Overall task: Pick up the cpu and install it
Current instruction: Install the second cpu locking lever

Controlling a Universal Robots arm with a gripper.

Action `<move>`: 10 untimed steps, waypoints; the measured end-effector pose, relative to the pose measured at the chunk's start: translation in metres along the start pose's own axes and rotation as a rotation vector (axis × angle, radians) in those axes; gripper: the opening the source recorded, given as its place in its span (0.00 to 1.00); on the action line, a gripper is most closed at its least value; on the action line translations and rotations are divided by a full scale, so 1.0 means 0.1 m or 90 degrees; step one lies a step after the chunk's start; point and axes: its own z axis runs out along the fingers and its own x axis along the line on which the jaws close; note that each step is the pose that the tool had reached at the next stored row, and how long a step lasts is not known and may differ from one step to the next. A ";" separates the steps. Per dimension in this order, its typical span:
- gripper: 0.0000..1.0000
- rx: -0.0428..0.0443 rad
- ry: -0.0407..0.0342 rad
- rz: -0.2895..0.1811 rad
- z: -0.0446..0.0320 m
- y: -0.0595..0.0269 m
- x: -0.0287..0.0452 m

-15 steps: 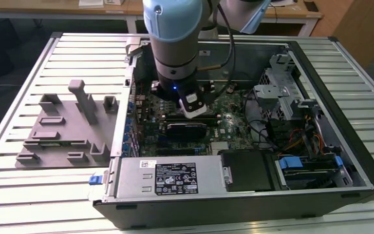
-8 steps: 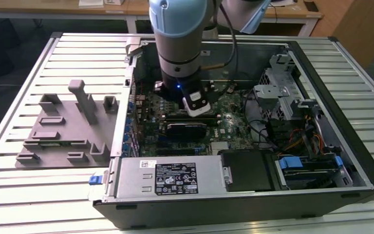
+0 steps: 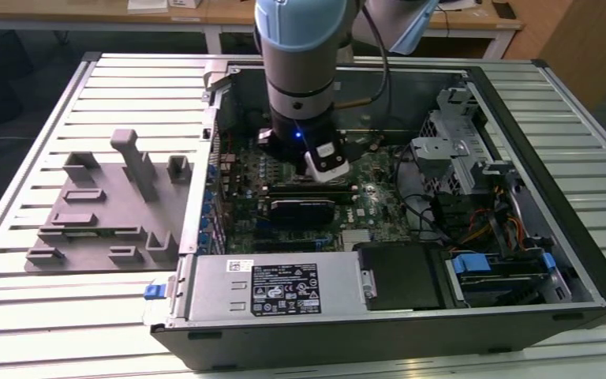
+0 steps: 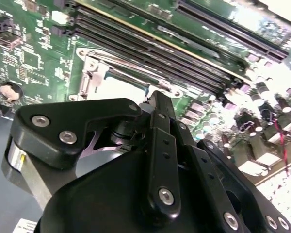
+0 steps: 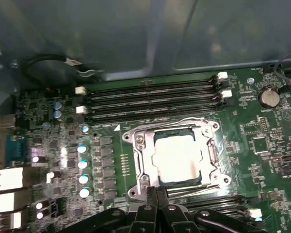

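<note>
The cpu [image 5: 178,157], a pale silvery square, lies flat inside the metal-framed socket [image 5: 140,167] on the green motherboard [image 5: 262,145]. In the second wrist view a strip of the cpu [image 4: 119,88] shows just beyond the fingers. My gripper [image 5: 157,196] hovers at the socket's edge, beside the cpu, with its black fingers [image 5: 150,206] pressed together and nothing between them. In the exterior view the gripper [image 3: 305,188] reaches down into the open computer case [image 3: 387,316] over the middle of the board.
Rows of memory slots [image 5: 150,99] run alongside the socket. A grey plastic tray [image 3: 103,205] sits on the slatted table at the exterior view's left. Power supply [image 3: 271,288], drive cage [image 3: 456,150] and cables [image 3: 482,221] crowd the case's other sides.
</note>
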 end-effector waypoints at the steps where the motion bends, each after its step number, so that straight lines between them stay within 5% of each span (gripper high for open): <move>1: 0.11 0.0016 -0.0002 0.000 0.004 0.013 -0.015; 10: 0.11 0.0169 -0.0022 -0.001 0.040 0.147 -0.151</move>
